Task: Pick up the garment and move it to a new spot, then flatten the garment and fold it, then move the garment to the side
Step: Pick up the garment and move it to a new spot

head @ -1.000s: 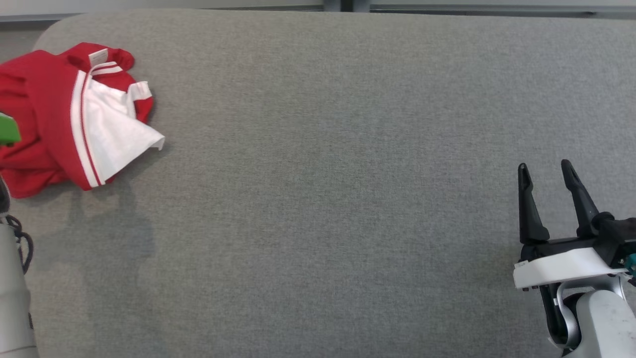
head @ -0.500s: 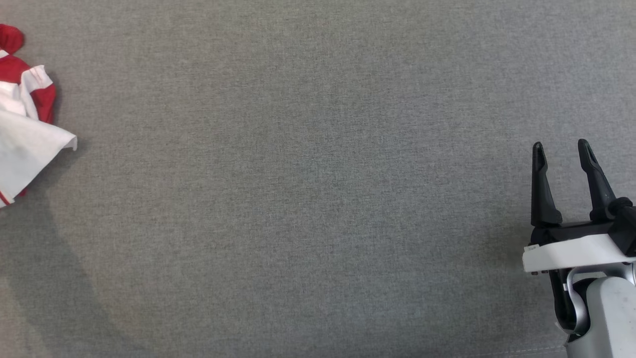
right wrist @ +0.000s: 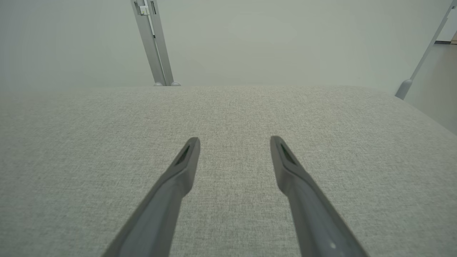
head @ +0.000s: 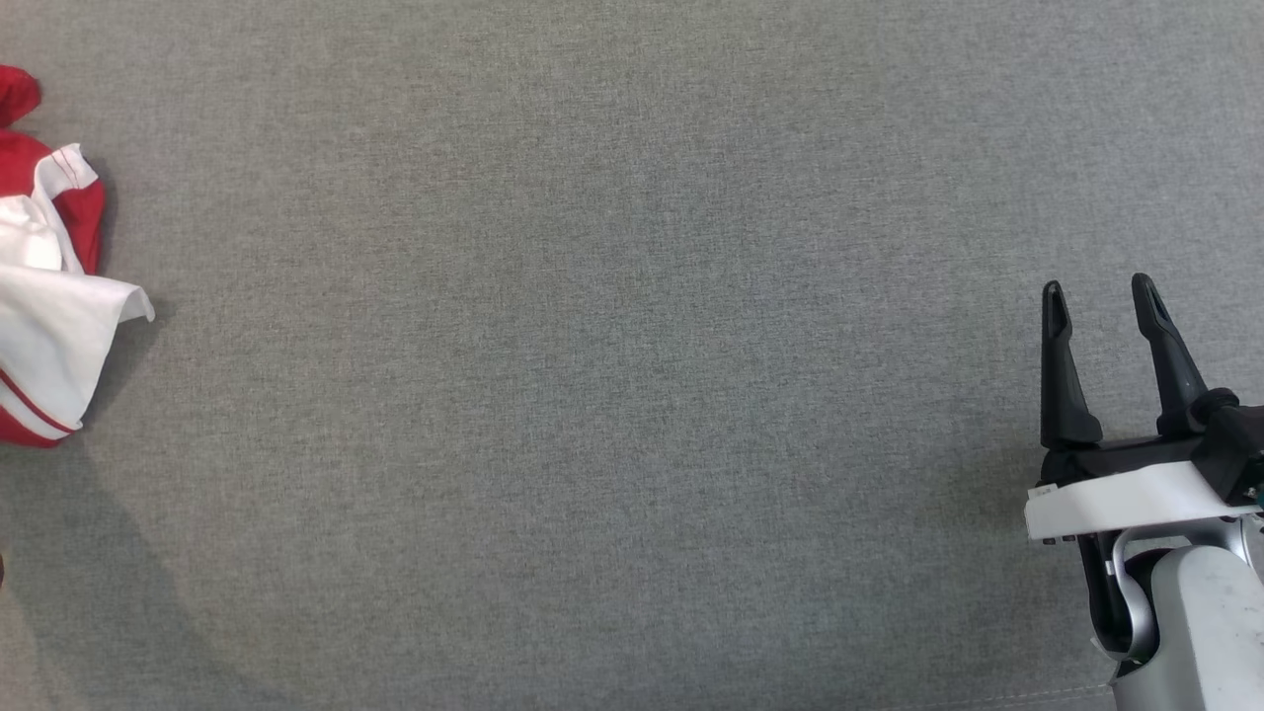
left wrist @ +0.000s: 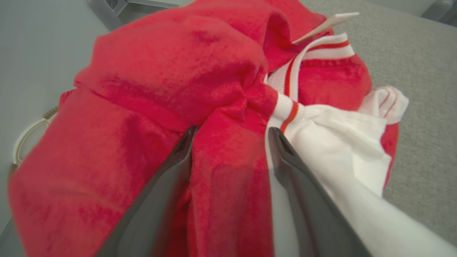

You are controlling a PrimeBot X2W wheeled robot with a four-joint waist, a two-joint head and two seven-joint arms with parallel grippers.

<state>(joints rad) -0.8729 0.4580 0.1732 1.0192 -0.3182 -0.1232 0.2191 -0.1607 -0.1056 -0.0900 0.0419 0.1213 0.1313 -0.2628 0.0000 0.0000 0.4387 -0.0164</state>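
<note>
Since half a second earlier, the red-and-white garment (head: 44, 326) had sagged lower at the left edge of the head view and a striped red hem had come into sight under its white flap. The right gripper (head: 1096, 291) had edged slightly leftward.

The garment lay bunched on the grey fabric surface (head: 632, 346), far across it from the right gripper. That gripper hovered at the lower right with its fingers spread wide and nothing between them. The right wrist view showed the right gripper (right wrist: 234, 141) over bare grey cloth, with a metal post (right wrist: 153, 43) beyond the far edge.

In the left wrist view the left gripper (left wrist: 230, 134) was pushed into the heap. Its fingers stood just as wide apart, one on red cloth, the other where red met white. A ridge of red fabric rose between them, not pinched. A white label (left wrist: 325, 23) stuck out near the striped collar.
</note>
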